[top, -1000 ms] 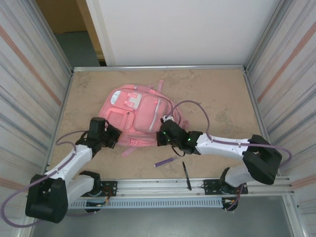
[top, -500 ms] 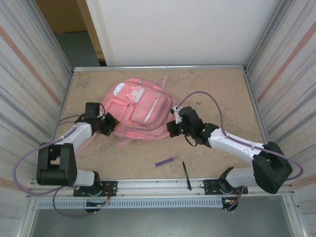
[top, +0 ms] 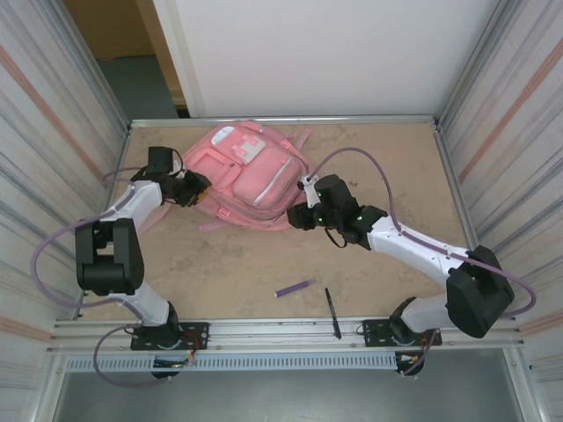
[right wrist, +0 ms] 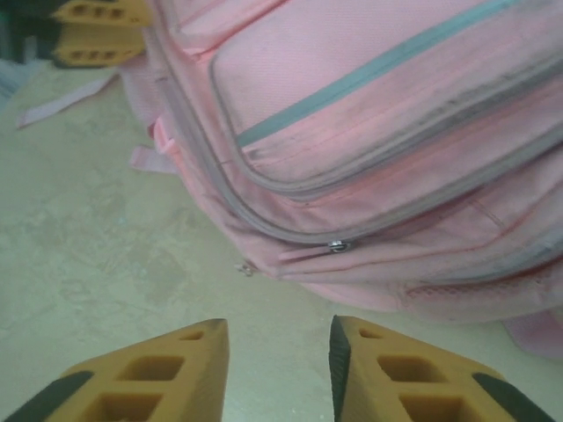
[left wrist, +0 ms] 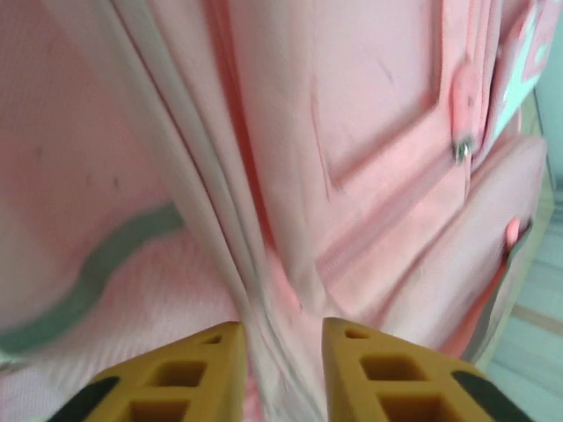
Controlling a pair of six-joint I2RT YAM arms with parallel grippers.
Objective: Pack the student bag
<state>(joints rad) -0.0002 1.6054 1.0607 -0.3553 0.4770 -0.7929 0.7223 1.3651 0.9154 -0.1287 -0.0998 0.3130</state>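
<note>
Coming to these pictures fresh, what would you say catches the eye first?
The big pink backpack at the far side of the table stands out first. A pincer sits at each side of it: the left pincer against its left edge with a fold of cloth between its fingers, the right pincer open by its near right corner. Nearer the arms' bases lie a purple pen and a black pen.

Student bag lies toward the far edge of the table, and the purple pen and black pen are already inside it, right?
No. The student bag does lie toward the far edge of the table, but the purple pen and black pen are not inside it: the top external view shows both lying on the table's near side.
</note>
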